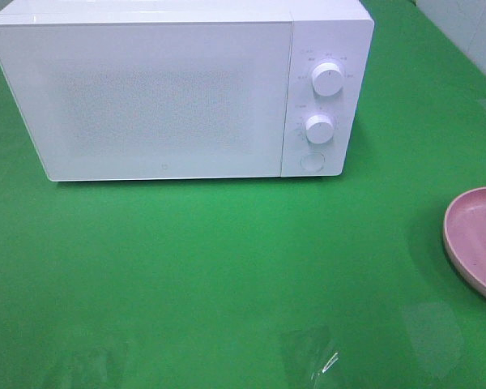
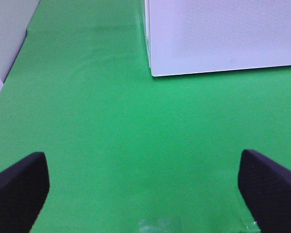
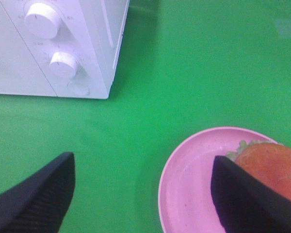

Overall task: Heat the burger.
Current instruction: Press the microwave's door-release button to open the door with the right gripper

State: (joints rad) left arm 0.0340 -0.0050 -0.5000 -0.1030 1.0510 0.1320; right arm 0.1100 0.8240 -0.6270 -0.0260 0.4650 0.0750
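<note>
The burger sits on a pink plate, toward the side of the plate farther from the microwave. Only part of it shows in the right wrist view: a smooth, rounded orange-brown bun top with a slight sheen, and a frill of pale green lettuce poking out at the edge that faces the microwave. The rest is cut off by the frame or hidden behind one dark jaw, so no patty layer can be made out.

In the high view the plate lies on the green counter, off the microwave's dial side and forward of its front face; the frame edge cuts off most of it. The microwave is white, its door shut, with two round dials and a round button below them.

The right jaws are spread wide and grip nothing; they sit forward of the microwave's dial corner, one over bare counter, the other overlapping the plate and burger in view.

The left jaws are also spread wide and empty, over bare counter forward of the microwave's door-side front corner.
</note>
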